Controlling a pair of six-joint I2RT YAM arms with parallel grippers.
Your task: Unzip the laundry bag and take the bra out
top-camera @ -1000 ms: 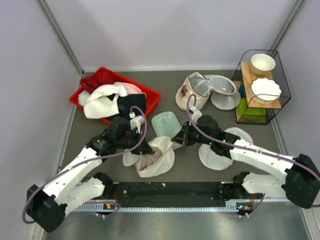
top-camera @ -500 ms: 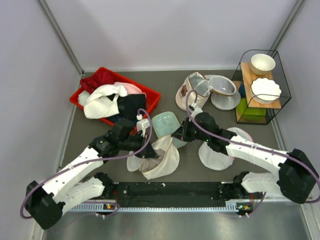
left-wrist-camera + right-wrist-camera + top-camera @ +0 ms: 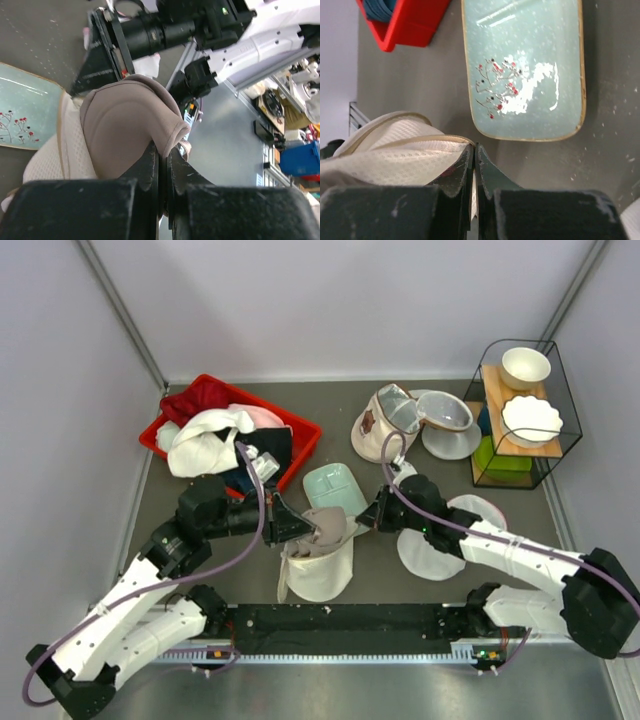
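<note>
The taupe bra (image 3: 328, 526) is pinched in my shut left gripper (image 3: 306, 529) and lifted partly out of the cream-white laundry bag (image 3: 318, 570), which hangs open below it at the table's front centre. In the left wrist view the bra cup (image 3: 125, 125) rises from my left gripper (image 3: 163, 156), with the bag's padded wall (image 3: 52, 155) to its left. My right gripper (image 3: 367, 524) is shut on the bag's right rim. In the right wrist view my right gripper (image 3: 475, 150) clamps the zip edge of the bag (image 3: 395, 152).
A pale green plate (image 3: 335, 487) lies just behind the bag. A red bin (image 3: 305, 435) of clothes stands at the back left. A beige pouch (image 3: 383, 425), white mesh bags (image 3: 450, 440) (image 3: 425, 558) and a wire rack (image 3: 520, 420) with bowls are on the right.
My left gripper has lifted, pulling the taupe bra up out of the bag. The bag has stretched open and upright between the two grippers.
</note>
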